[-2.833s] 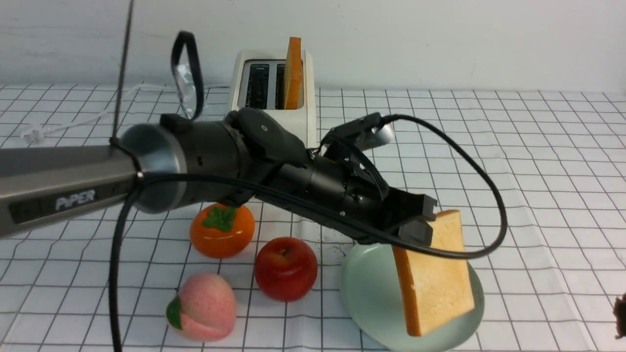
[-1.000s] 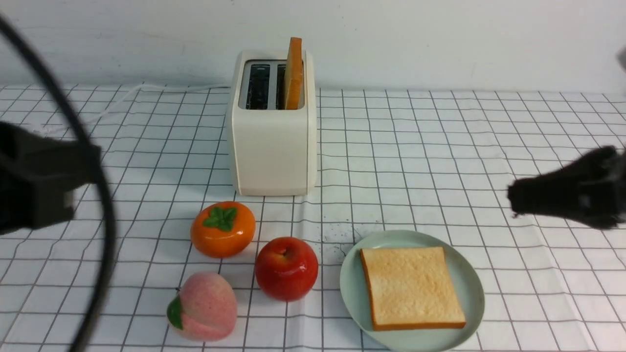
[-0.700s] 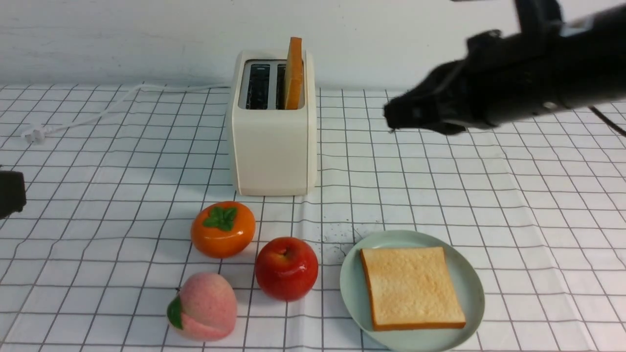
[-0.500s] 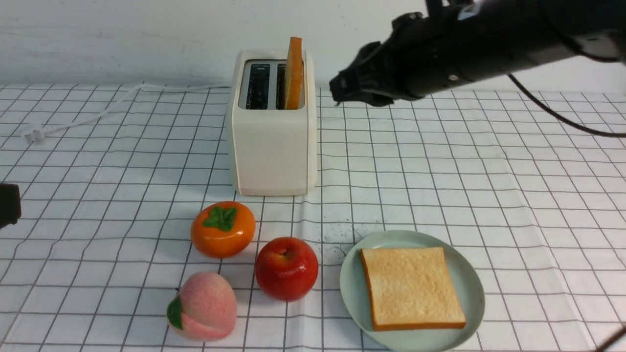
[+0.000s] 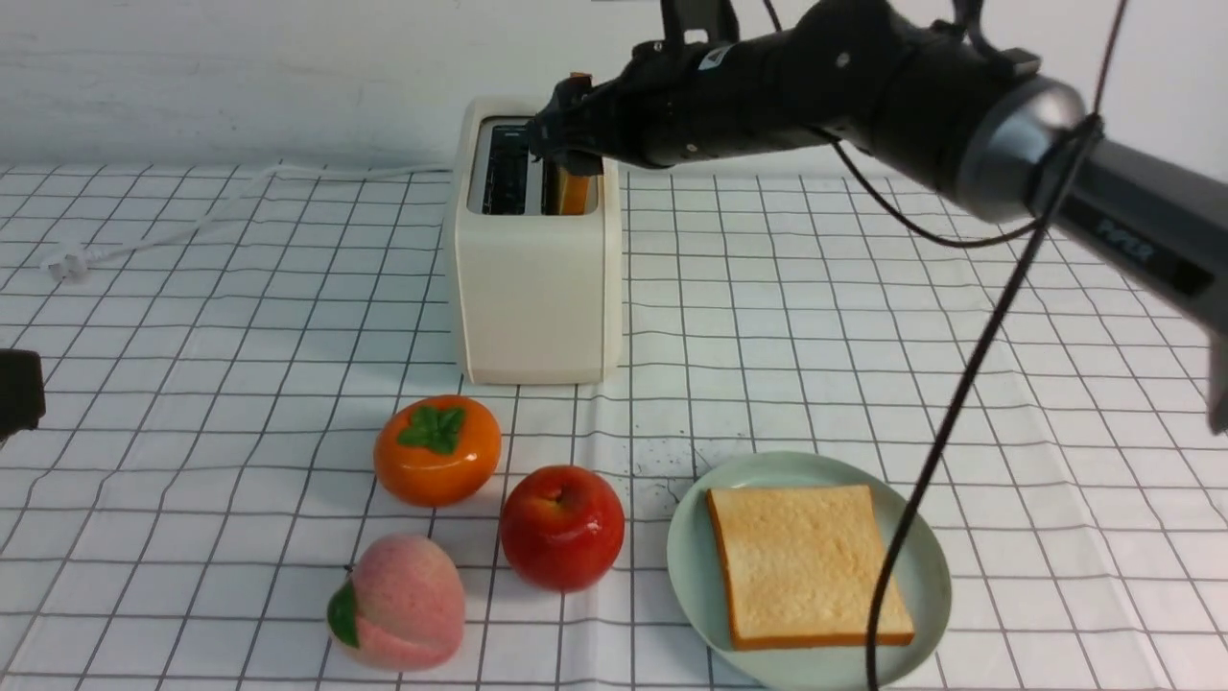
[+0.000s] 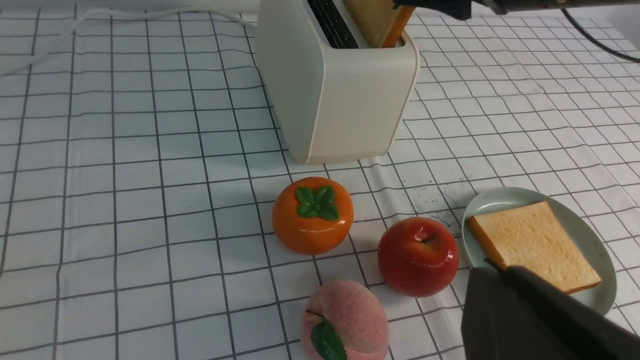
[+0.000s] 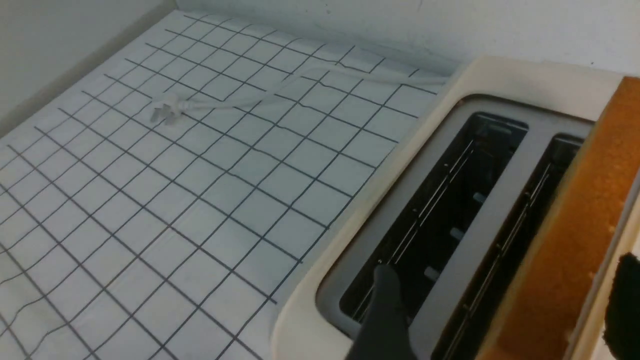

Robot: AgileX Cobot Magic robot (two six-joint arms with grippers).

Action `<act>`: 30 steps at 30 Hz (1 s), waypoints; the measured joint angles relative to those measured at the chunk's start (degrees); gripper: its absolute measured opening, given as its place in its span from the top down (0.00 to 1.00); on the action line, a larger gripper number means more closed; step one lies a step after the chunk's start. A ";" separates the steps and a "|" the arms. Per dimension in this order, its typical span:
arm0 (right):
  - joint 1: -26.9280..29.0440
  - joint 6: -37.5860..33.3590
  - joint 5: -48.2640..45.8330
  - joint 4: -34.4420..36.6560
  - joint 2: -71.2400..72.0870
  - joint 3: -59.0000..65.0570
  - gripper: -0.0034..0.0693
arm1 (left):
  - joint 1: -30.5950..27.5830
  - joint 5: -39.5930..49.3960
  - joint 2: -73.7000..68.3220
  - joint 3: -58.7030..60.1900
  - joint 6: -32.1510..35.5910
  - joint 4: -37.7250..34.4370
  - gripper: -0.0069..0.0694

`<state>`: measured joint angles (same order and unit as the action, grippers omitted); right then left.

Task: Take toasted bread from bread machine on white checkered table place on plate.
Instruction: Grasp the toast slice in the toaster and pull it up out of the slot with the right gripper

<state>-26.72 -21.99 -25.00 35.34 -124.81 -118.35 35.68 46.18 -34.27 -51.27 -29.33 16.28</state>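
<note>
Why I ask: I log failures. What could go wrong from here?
1. The right gripper straddles the toast; one finger hangs over the empty slot and might snag the toaster.
2. The plate already holds a slice, so the second could slide off.

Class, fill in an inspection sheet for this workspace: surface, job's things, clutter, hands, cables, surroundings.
Surface: white checkered table, creased, dark specks.
Job's things: flat slice on plate; upright slice in bread machine, other slot empty.
Clutter: persimmon, apple, peach.
Hands: right hand open astride upright slice; left hand raised at left, closed.
Cables: white cord lying on table; black arm cable hangs before plate.
Surroundings: plain white wall.
</note>
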 joint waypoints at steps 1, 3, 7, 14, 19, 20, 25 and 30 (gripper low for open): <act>0.00 0.00 0.53 0.00 -1.15 -0.72 0.23 | 0.00 0.00 0.00 0.00 0.00 0.00 0.93; 0.00 0.00 1.33 0.00 -2.39 -1.05 0.26 | 0.00 0.00 0.00 0.00 0.00 0.00 0.93; 0.00 0.00 2.65 0.00 -3.57 -1.37 0.42 | 0.00 -0.06 0.00 0.00 0.00 0.00 0.93; -0.06 0.01 3.75 0.04 -3.61 -1.47 0.80 | 0.00 -0.06 0.00 0.00 0.00 0.00 0.93; -0.06 0.06 3.72 0.21 -2.72 -1.47 0.83 | 0.00 -0.35 0.00 0.01 0.00 0.02 0.93; -0.06 0.06 3.46 0.21 -2.20 -1.47 0.83 | 0.00 -0.41 0.00 0.01 0.00 0.02 0.93; -0.06 0.06 -3.16 0.01 4.80 -1.47 0.83 | 0.00 -0.47 0.00 0.01 0.72 0.17 0.93; -0.11 0.06 -17.56 -0.73 15.71 -1.70 0.83 | 0.00 -0.86 0.00 0.01 1.19 0.37 0.93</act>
<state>-26.82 -21.93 -42.56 34.61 -109.10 -120.05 35.68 45.32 -34.27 -51.25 -28.14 16.65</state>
